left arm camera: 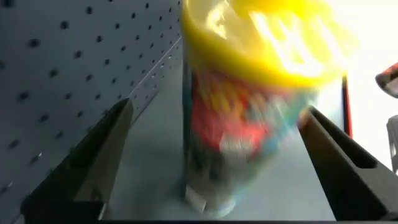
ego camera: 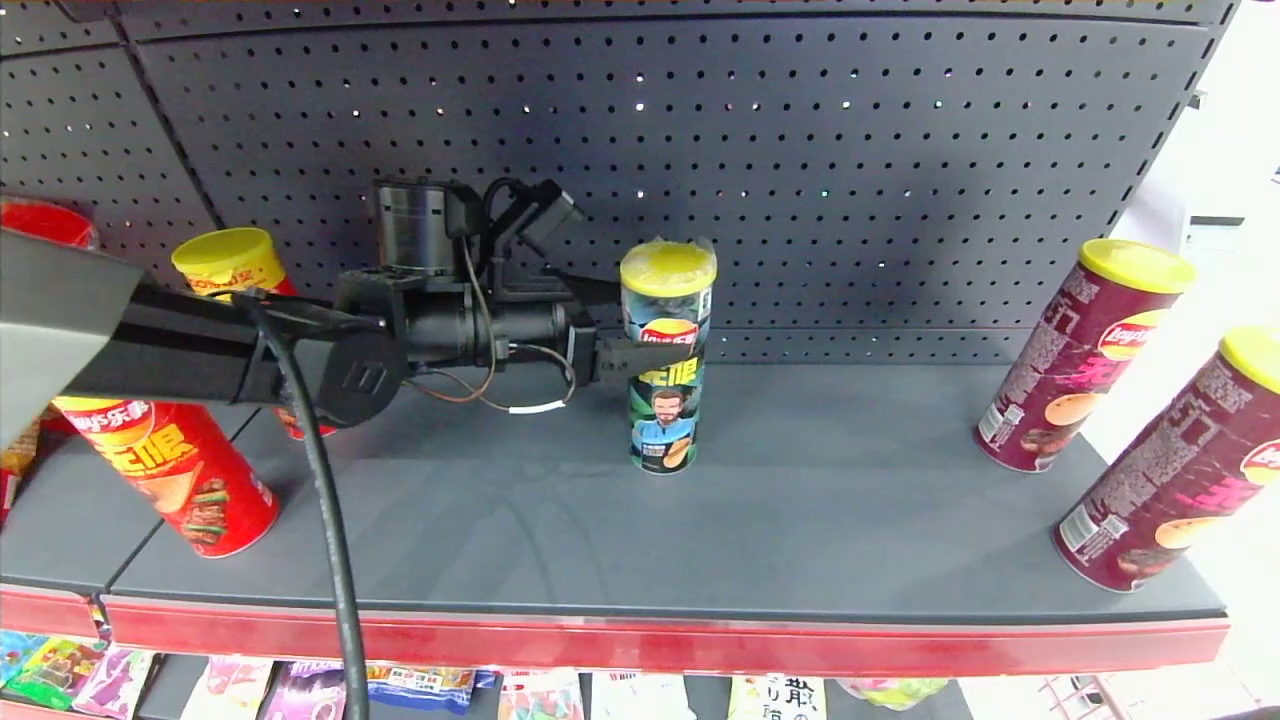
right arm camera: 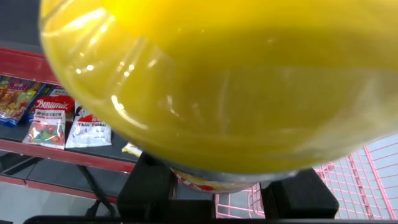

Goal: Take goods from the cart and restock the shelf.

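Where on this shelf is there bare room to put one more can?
Widest bare patch: between the green can and the two maroon cans. A smaller one lies under the left arm, between green can and red can. The left end is crowded.

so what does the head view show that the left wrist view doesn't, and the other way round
Only the head view: the red can at the shelf's front left, the snack bags on the level below, and the arm reaching in from the left.

Only the left wrist view: the space between the fingers and the can, so the left gripper sits open around it rather than clamped.

Both: the yellow-lidded green can standing upright on the grey shelf, with the pegboard back behind it.
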Motion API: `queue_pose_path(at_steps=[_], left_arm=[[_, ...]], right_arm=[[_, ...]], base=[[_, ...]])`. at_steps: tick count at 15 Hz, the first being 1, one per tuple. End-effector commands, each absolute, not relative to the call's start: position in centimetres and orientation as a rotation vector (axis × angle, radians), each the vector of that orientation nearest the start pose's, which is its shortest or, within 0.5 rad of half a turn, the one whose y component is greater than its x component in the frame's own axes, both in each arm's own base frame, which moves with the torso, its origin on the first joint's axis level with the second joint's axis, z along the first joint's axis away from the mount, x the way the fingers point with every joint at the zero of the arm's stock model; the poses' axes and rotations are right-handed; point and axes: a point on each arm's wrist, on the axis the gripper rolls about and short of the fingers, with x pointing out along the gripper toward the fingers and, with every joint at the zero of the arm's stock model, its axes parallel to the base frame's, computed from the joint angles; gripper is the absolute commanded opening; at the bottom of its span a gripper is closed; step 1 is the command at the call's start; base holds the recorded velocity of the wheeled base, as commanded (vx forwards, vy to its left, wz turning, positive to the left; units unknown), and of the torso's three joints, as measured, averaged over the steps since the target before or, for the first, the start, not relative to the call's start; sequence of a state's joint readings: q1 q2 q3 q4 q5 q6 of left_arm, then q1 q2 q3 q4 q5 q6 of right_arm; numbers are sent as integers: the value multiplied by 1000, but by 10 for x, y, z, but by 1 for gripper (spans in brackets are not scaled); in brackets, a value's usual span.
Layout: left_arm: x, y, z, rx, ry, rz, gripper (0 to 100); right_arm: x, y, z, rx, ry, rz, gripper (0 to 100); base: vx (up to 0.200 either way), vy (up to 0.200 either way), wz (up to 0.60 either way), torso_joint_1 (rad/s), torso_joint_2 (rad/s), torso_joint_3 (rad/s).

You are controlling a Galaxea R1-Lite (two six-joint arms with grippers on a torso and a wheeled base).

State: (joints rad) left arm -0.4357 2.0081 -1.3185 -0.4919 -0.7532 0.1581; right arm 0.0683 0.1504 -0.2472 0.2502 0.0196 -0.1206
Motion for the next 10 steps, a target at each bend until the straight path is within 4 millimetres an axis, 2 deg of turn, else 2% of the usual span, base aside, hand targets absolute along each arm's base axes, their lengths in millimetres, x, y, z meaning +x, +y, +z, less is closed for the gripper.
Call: queue_pose_path(at_steps=[1,8,9,10], left_arm=[[368,-197,195,79,129,-1216,100],[376,-204,187,76,129,-1228,100],[375,-205,188,75,129,-1230,0],[374,-206,188,75,129,-1232,0]], right_arm=[[-28,-2,121,-125,149,98,0],[-28,-1,121,-125,152,98,0],[-28,-2,120,-125,152,98,0],[-28,-2,120,-125,152,98,0]], base=[[0,0,0,0,0,0],[0,0,0,0,0,0],[0,0,0,0,0,0],[0,0,0,0,0,0]])
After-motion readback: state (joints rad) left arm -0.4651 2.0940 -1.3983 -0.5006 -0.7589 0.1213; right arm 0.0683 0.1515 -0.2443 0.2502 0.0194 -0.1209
